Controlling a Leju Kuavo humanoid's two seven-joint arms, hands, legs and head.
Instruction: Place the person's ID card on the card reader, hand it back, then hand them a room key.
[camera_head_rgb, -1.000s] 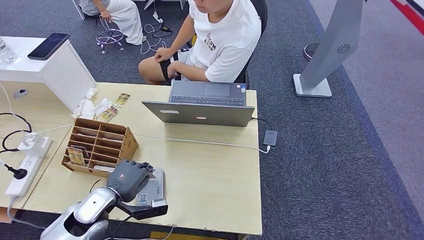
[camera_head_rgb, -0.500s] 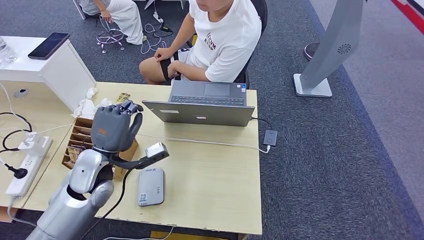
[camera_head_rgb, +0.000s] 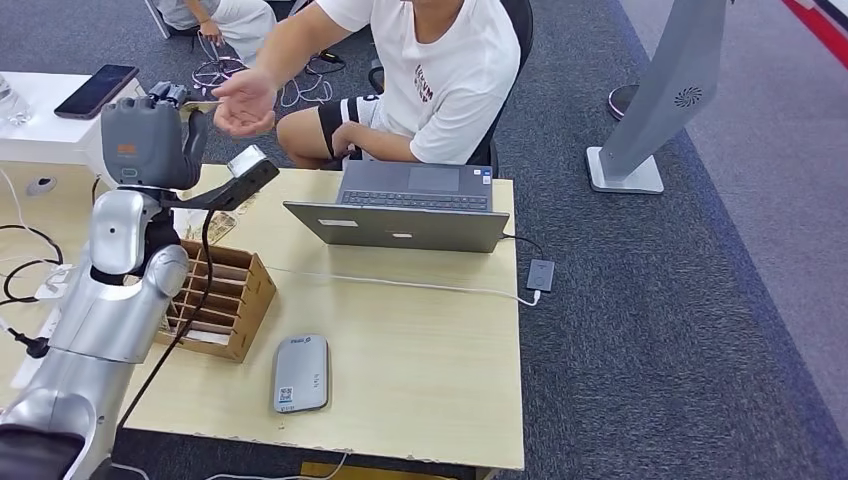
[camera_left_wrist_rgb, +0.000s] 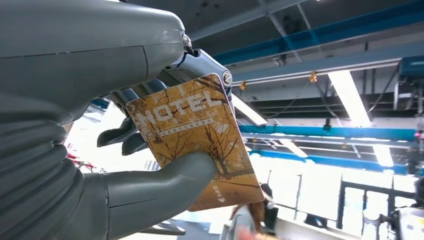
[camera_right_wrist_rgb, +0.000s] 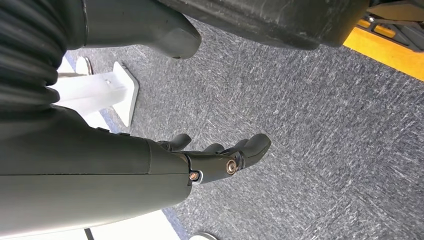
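One room key (camera_left_wrist_rgb: 197, 140) sits pinched between my left hand's (camera_head_rgb: 150, 140) thumb and fingers, raised beside the person's open hand (camera_head_rgb: 240, 102). My right hand (camera_right_wrist_rgb: 220, 157) hangs empty, fingers loosely apart.

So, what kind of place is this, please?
Probably a mock hotel reception desk set up in a large hall. The left hand holds a card printed HOTEL, a wooden card rack and a grey card reader sit on the desk, and a seated person reaches out.
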